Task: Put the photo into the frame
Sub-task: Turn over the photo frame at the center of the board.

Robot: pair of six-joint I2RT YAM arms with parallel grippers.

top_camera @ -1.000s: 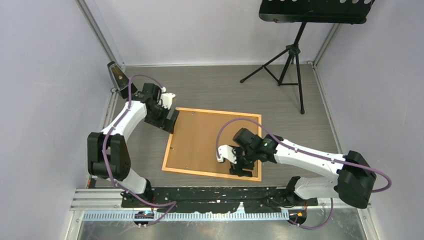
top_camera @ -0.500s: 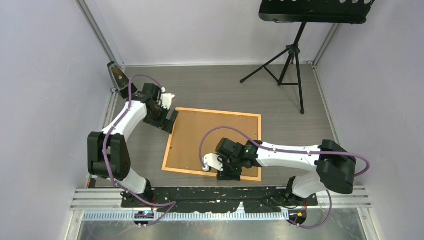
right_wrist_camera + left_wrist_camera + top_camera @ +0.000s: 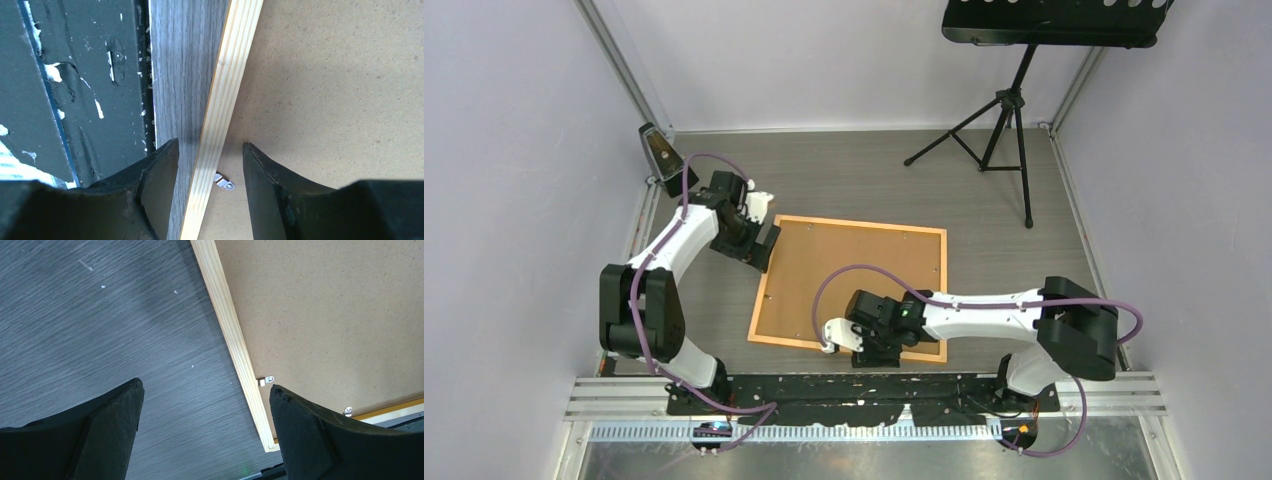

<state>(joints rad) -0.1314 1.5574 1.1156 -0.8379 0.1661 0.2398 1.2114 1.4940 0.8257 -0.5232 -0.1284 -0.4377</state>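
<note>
Right between the fingers of the right claw, the near rail of the frame is straddled but not pinched. That claw is only part-spread, and a gap can be seen on each side of the rail. 1 finger is parked over the grey worktop outside the rail, the other over the brown backing board inside it. 1 small metal tab is spotted just inside the rail, between the 2 fingers. Beyond the outer finger, a scuffed black plate is seen.

The frame is laid flat, back side up, with the board filling it.

At the left claw, the fingers are spread wide and nothing is held. The frame's side rail and 1 corner are seen between them, much nearer 1 finger, and 2 more tabs are tucked beside that finger.
</note>
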